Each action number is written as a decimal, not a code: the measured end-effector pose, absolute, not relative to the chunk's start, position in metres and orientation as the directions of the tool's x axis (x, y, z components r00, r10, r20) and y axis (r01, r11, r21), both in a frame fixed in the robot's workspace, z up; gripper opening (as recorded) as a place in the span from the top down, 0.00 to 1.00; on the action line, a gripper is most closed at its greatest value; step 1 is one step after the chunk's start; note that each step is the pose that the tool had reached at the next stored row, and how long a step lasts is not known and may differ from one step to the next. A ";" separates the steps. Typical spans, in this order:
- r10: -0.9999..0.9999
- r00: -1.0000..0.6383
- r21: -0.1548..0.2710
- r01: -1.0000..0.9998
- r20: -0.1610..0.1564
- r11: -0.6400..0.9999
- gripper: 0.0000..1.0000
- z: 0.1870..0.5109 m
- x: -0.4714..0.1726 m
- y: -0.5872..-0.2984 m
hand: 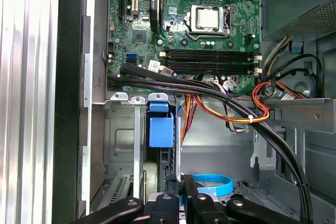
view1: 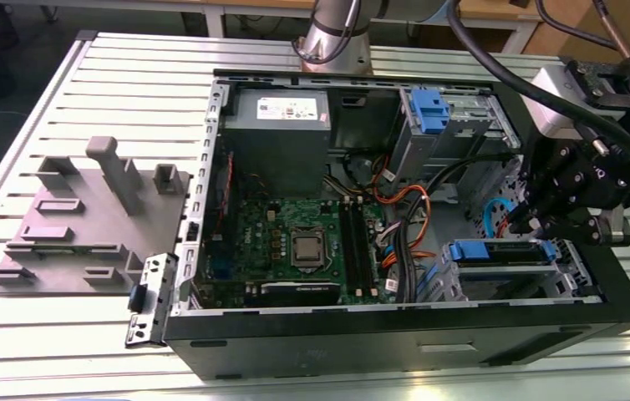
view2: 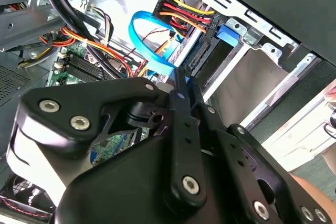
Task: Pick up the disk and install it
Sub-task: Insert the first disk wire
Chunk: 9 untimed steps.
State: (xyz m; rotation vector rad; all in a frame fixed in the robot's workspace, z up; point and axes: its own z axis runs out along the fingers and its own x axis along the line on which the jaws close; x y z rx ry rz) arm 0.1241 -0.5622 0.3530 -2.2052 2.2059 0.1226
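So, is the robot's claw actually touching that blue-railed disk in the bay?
Cannot tell. In the second wrist view the end effector comes right up to the connector end of the disk, but neither contact nor a gap shows plainly.

Inside the computer case, the end effector, fingers pressed together, hangs just beside a blue ribbon cable, near a blue tab in the drive cage; black cables edge the motherboard.

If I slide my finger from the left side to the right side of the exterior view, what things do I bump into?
Grey block with pegs → green circuit board → orange and black cables → the robot's hand.
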 end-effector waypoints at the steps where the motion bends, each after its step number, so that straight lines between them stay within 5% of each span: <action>1: -0.998 -0.002 0.041 -0.999 -0.070 -0.001 0.84 0.353 0.124 -0.562; 8: -0.998 -0.002 0.041 -0.999 -0.070 -0.001 0.83 0.353 0.124 -0.562; 9: -0.998 -0.002 0.041 -0.999 -0.070 -0.001 0.76 0.353 0.124 -0.562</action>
